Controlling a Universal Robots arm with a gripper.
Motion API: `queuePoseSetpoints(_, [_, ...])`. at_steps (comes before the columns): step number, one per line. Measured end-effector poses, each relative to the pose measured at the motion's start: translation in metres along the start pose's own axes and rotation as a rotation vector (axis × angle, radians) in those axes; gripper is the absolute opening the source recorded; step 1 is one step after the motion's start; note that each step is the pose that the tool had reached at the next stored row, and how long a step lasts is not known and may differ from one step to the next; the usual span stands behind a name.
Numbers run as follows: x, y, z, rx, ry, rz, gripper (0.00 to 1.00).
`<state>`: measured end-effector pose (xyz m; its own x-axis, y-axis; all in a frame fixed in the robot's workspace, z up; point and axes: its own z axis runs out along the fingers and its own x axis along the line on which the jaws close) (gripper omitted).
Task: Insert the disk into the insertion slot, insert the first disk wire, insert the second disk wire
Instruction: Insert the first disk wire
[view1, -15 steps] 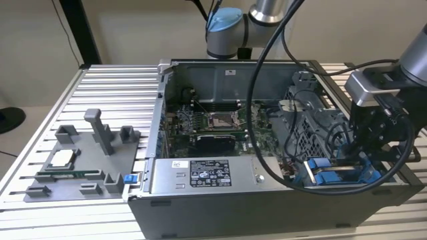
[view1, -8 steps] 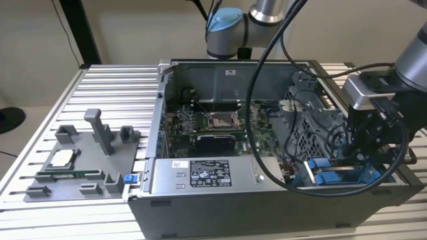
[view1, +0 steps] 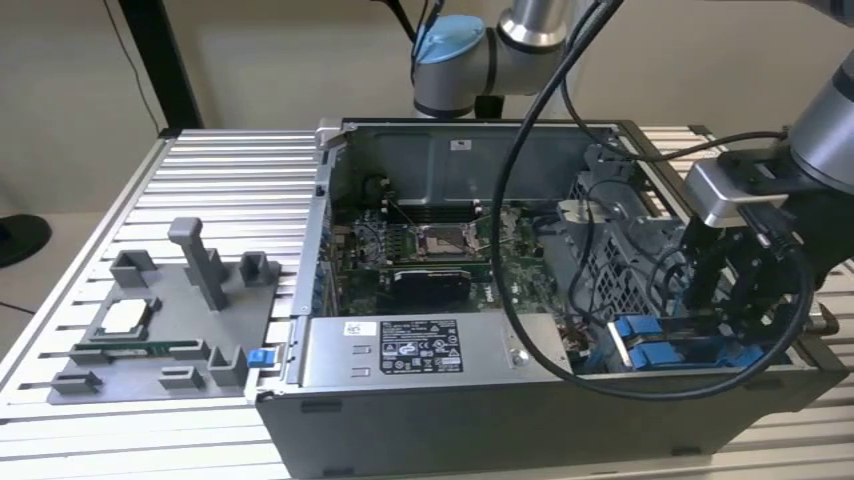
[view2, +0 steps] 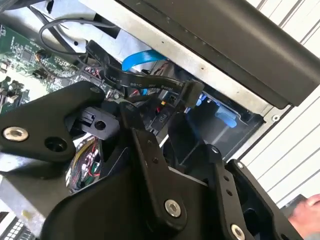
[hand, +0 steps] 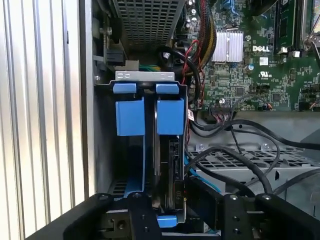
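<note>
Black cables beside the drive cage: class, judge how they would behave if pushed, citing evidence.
The black cables lie in loose loops, so they would probably bend aside easily. They look thin, so likely light. Their ends run out of sight, so they may spring back.

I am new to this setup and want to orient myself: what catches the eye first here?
An open computer case sits on the slatted table, its green motherboard bare. At the exterior view's right, the gripper reaches down at the insertion slot, marked by bright blue tabs.
</note>
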<state>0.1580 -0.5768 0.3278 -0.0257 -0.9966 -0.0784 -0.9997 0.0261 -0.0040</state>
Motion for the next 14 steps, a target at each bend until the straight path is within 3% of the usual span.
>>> queuePoseSetpoints(2, [-0.0005, 0.0, -0.0056, 0.0, -0.0003, 0.0, 1.0])
queuePoseSetpoints(11, [-0.0037, -0.0001, -0.0467, 0.0, -0.0012, 0.0, 1.0])
queuePoseSetpoints(14, [-0.0042, -0.0002, -0.0538, -0.0002, -0.0021, 0.0, 1.0])
